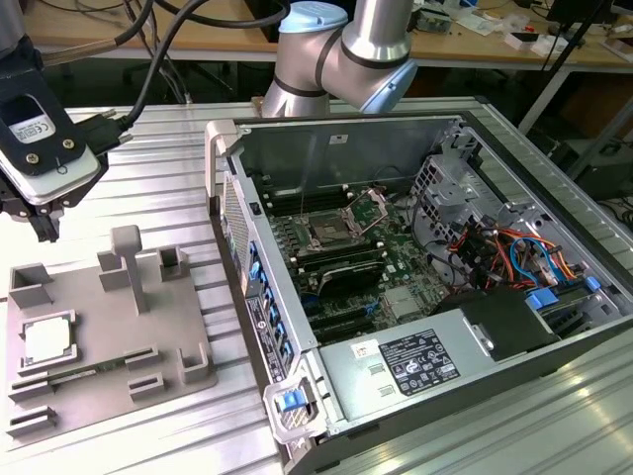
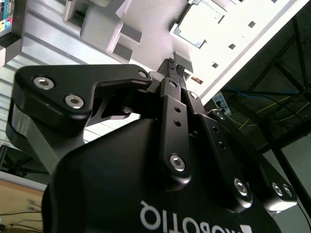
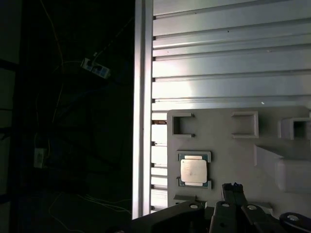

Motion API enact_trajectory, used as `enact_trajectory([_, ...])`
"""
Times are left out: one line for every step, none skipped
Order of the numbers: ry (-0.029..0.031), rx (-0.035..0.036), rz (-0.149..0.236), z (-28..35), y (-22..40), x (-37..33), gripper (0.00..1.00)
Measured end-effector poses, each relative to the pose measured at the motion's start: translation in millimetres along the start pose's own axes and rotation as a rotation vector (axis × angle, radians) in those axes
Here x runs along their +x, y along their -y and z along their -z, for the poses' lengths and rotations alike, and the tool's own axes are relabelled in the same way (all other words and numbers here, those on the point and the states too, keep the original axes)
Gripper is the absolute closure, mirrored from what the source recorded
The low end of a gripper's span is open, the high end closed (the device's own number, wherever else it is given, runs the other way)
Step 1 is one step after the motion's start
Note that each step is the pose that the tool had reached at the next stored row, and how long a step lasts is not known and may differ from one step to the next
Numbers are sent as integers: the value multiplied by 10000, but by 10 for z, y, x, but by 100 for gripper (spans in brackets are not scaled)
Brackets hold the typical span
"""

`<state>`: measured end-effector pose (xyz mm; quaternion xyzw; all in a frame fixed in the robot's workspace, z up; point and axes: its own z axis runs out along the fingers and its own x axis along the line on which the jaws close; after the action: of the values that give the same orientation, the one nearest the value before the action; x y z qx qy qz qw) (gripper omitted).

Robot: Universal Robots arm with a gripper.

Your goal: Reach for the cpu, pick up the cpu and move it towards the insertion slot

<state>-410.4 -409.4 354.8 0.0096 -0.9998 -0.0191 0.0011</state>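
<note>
Nearest, at the exterior view's left: grey plate (image 1: 109,327) with raised blocks, flat on the ribbed metal desk (image 1: 168,440). In a square recess on the plate's left part, the cpu (image 1: 47,341), lying flat, pale metal top up, nothing touching it. Same chip in the first wrist view, framed by its recess, just beyond the dark fingertips and apart from them. Above the plate's far left edge, off the surface: the hand (image 2: 175,66), fingers drawn together in the second wrist view, pads meeting, nothing gripped between them. Farther right: open computer case (image 1: 326,158) on its side, just beside the plate. On the board inside, the insertion slot (image 1: 331,234), shiny square frame with dark centre, well apart from both chip and hand. Red and blue cables (image 1: 495,252) bundled at the case's right. Farthest back, above the case: silver and pale blue arm (image 1: 346,49).
</note>
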Motion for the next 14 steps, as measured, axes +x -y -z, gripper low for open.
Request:
enact_trajectory([0,0,0,0,0,0,89])
enact_trajectory([0,0,0,0,0,0,89])
enact_trajectory([-1,0,0,0,0,0,89])
enact_trajectory([-2,0,0,0,0,0,89])
enact_trajectory([-4,0,-1,0,0,0,89])
enact_trajectory([-4,0,0,0,0,0,89])
enact_trajectory([-5,0,0,0,0,1,89])
enact_trajectory([-4,0,1,-1,1,3,89])
enact_trajectory([-5,0,1,0,0,5,89])
enact_trajectory([-4,0,-1,0,0,7,89])
enact_trajectory([-4,0,0,0,0,10,89])
enact_trajectory([-4,0,0,0,0,11,89])
enact_trajectory([-5,0,1,0,0,12,89])
enact_trajectory([-5,0,0,0,0,15,89])
